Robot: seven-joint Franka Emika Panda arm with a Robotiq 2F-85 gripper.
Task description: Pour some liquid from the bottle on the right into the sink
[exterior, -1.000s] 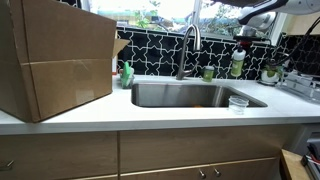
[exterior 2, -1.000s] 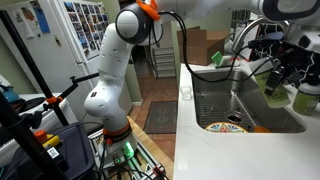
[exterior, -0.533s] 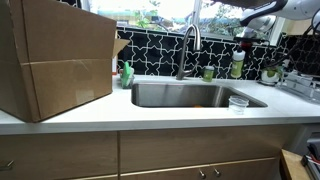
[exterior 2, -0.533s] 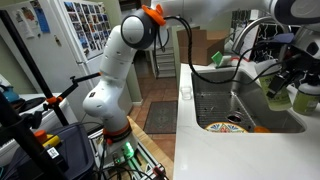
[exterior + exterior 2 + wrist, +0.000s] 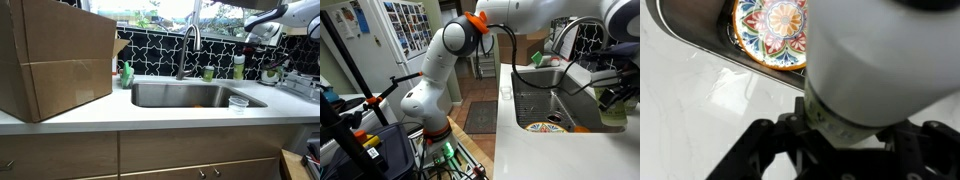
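The pale bottle (image 5: 238,66) with a green lower part is held above the counter at the back right of the steel sink (image 5: 180,96), behind its rim. My gripper (image 5: 247,38) is lowering it. In the wrist view the bottle (image 5: 880,60) fills the upper right of the frame, and the gripper (image 5: 840,135) has a dark finger on each side of its greenish part, closed against it. In an exterior view the gripper (image 5: 613,95) is at the right edge beside the sink (image 5: 545,105), and the bottle is visible there.
A short green container (image 5: 208,73) stands beside the curved faucet (image 5: 190,45). A green soap bottle (image 5: 127,75) is left of the basin, a clear cup (image 5: 238,102) at the front right, a cardboard box (image 5: 55,60) on the left. A patterned plate (image 5: 775,30) lies in the sink.
The gripper has come down a little with the bottle, which is still visible in both exterior views.
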